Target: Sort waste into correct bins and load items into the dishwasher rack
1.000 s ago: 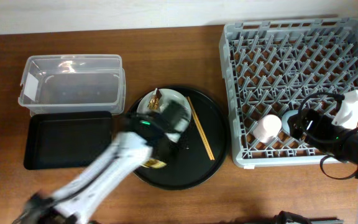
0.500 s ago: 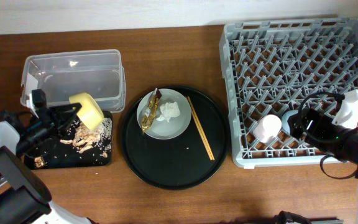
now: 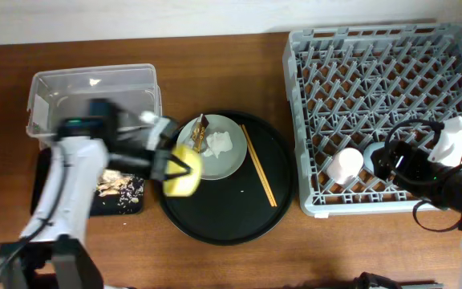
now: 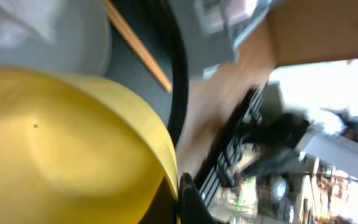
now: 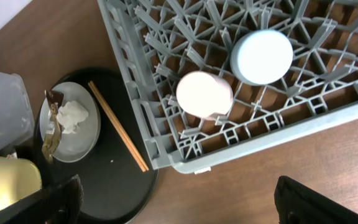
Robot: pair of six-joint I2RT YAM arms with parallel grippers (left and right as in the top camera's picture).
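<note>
Brown wooden table [image 3: 215, 72] is seen from above, with a pale wall along its far edge. A small yellow bowl [image 3: 184, 178] is held by the left gripper [image 3: 172, 166], whose jaws are pinched on the bowl's rim; in the left wrist view the bowl fills most of the picture and two dark fingers are seen at its edge. The bowl is held over the left rim of a large round black tray [image 3: 239, 213], just near-left of a pale grey-green round plate [image 3: 229, 164]. On that plate a crumpled white tissue [image 3: 218, 143] and a brown-and-gold snack wrapper [image 3: 200, 128] are lying side by side. A pair of wooden chopsticks [image 3: 259, 166] is laid on the round tray, just right of the plate.

Further left, beige shredded food scraps [image 3: 119, 187] are spread in a shallow black rectangular tray [image 3: 135, 209], partly hidden by the left arm. A clear rectangular plastic box [image 3: 34, 104] is set just beyond it.

At the right, a large square grey plastic rack [image 3: 375, 72] is placed. A pink cup [image 5: 205, 94] and a light blue cup [image 5: 261, 56] are stood side by side among the pegs near its near edge. The right gripper [image 5: 176, 190] is held above them, its jaws spread wide.
</note>
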